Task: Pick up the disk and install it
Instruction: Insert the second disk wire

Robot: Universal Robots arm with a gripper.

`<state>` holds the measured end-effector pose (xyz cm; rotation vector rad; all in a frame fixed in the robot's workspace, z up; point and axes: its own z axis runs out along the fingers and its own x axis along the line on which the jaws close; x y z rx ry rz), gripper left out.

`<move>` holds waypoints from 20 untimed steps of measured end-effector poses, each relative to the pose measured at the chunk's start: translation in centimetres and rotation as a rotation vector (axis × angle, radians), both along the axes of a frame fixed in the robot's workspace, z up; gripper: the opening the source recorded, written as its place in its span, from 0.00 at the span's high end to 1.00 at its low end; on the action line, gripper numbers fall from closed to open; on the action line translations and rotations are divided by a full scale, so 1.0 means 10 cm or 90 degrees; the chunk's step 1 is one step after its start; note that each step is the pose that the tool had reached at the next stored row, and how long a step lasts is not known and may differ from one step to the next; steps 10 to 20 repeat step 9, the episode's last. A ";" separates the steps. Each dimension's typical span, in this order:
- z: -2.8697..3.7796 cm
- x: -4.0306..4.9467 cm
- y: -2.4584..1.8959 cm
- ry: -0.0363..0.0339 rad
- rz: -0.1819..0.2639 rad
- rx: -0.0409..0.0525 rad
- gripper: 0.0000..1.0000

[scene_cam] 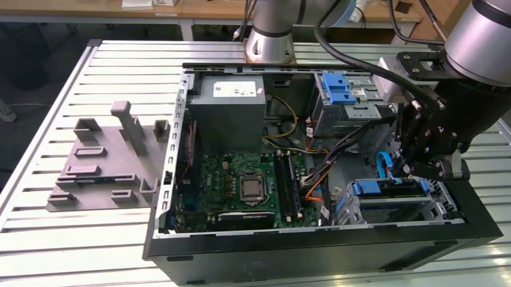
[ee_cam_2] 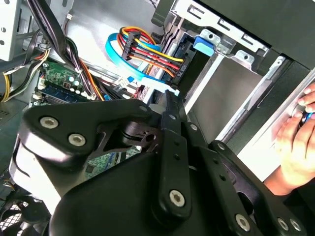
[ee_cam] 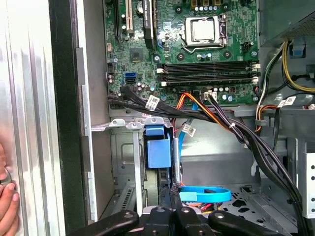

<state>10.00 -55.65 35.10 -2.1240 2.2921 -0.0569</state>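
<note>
The gripper (scene_cam: 427,170) hangs low at the right of the exterior view, down inside the open computer case (scene_cam: 319,239), right over the lower drive bay (scene_cam: 391,200). The disk (scene_cam: 387,186) sits edge-on in that bay, its blue plastic frame showing; in the first wrist view its ridged blue front (ee_cam: 158,152) stands upright between dull grey sheet-metal walls. It looks mostly seated, so the installing seems near its end (whether it has latched I cannot tell). The jaws look pressed close together at the disk's edge. A glossy blue flat cable (ee_cam: 204,194) curls just beside it. A person's hand (ee_cam_2: 295,147) rests on the ribbed metal table (scene_cam: 96,239).
</note>
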 end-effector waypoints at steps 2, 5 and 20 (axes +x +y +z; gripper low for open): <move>0.001 0.000 0.000 0.0000 0.000 -0.0002 0.89; 0.001 0.000 0.000 0.0000 0.000 -0.0002 0.89; 0.001 0.001 0.000 0.0001 0.000 -0.0003 0.89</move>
